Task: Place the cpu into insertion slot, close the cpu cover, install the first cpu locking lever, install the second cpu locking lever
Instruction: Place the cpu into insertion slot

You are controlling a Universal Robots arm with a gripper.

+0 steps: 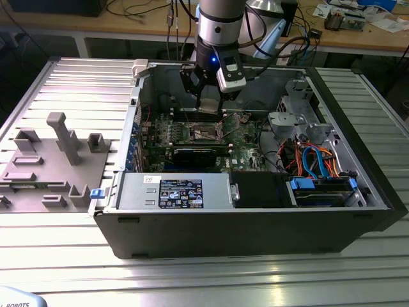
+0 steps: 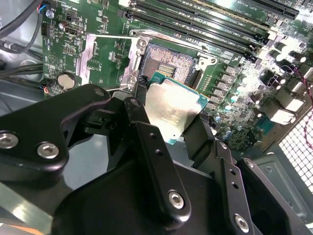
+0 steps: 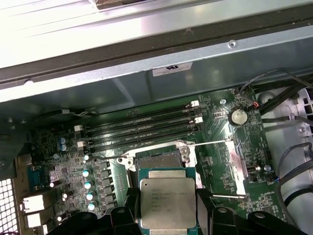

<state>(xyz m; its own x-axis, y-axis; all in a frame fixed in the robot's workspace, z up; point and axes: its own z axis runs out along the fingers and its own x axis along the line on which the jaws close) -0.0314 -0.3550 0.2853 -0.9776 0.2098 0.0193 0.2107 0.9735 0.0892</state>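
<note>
**Exterior view, left to right.**

- Grey moulded fixture tray [image 1: 48, 163] with upright holders, laid on the ribbed aluminium worktop [image 1: 192, 281] at the exterior view's left.
- Black open-sided computer case [image 1: 255, 224], set at the middle of the worktop. A silver power supply box [image 1: 137, 192] with a dark label is housed along its near wall. A green motherboard [image 1: 246, 144] is mounted on its floor.
- Silver-and-black robot arm [image 1: 220, 29], seen reaching down into the case from above.
- Small flat square cpu with a silver-grey metal top [image 1: 209, 105], grasped by the black jaws. The jaws are clenched on two opposite edges of the chip. The cpu is held above the motherboard, apart from it.
- Small square insertion slot with a dark centre and silvery rim [image 1: 206, 133], located beneath the held cpu.
- Silvery metal drive cage [image 1: 291, 105] and blue and orange cables [image 1: 313, 160], lodged at the exterior view's right.

**Wrist views.**

- In the second wrist view, the cpu [image 2: 171, 110] is shown pinched between the jaws. It is tilted and partly overlaps the insertion slot [image 2: 168, 61], whose contact field is exposed.
- Thin silvery square cpu cover with a cut-out middle [image 2: 88, 56], swung open just beside the slot.
- In the first wrist view, the cpu [image 3: 167, 203], slot [image 3: 159, 161] and opened cover [image 3: 234, 166] are recorded in the same arrangement. Long black memory slots [image 3: 142, 125] lie beyond them.
</note>
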